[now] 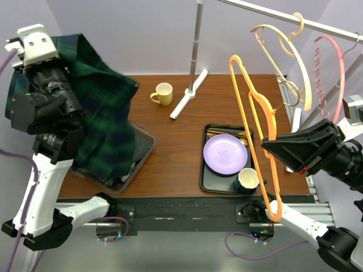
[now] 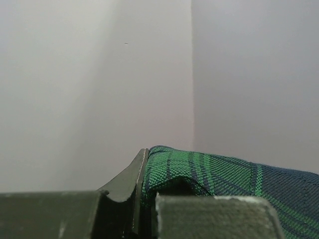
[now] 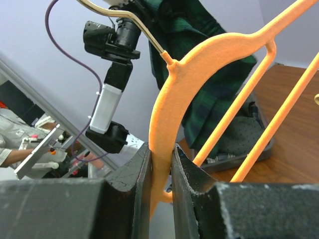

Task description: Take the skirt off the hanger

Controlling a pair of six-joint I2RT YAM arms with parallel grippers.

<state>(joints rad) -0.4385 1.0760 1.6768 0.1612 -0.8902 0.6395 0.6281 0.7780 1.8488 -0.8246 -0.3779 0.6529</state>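
Skirt (image 1: 108, 113) hangs above the grey bin (image 1: 148, 141), hem drooping into it, top fold pinched in the clenched left gripper (image 2: 148, 194). Orange hanger (image 3: 164, 112), well right of the bin and bare, is clamped by the right gripper (image 3: 160, 164). Judged: separation done; next, lower skirt into bin and release. Only the top view shows the gap between skirt and hanger; the left wrist view shows just the pinch.

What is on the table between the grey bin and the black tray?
Nothing: the top view shows only bare brown tabletop between the grey bin and the black tray.
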